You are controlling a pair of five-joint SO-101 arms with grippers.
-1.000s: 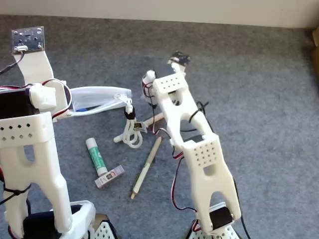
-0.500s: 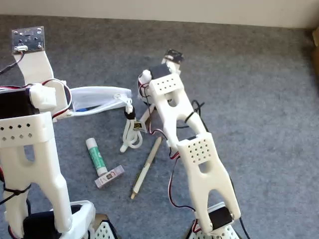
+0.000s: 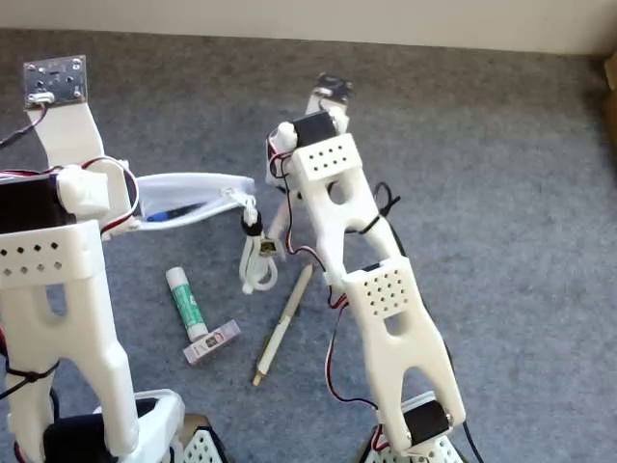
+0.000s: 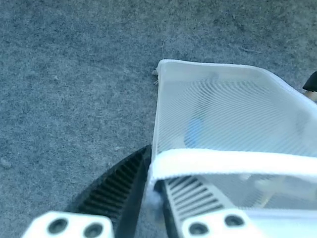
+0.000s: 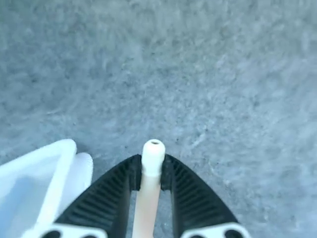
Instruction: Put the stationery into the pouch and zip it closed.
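Observation:
A white mesh pouch (image 3: 193, 193) is held up over the grey carpet with its zip open and a blue item (image 3: 166, 213) inside. My left gripper (image 4: 157, 184) is shut on the pouch's (image 4: 233, 114) rim at one end. My right gripper (image 5: 151, 166) is shut on a cream pen (image 5: 152, 154), whose tip pokes out just past the fingertips. It hangs at the pouch's open end (image 3: 254, 231), with the pouch's corner (image 5: 42, 183) close beside it. On the carpet lie a green glue stick (image 3: 185, 301), a small eraser (image 3: 212, 341) and a second cream pen (image 3: 283, 324).
The right arm's white links (image 3: 357, 251) and cables stretch over the carpet beside the loose pen. The left arm (image 3: 58, 289) stands at the near left. Open carpet (image 3: 501, 193) spreads to the right and behind the pouch.
The right arm has swung its wrist up and away, its gripper now shut on the pen and holding it off the carpet. The left arm and pouch have hardly moved.

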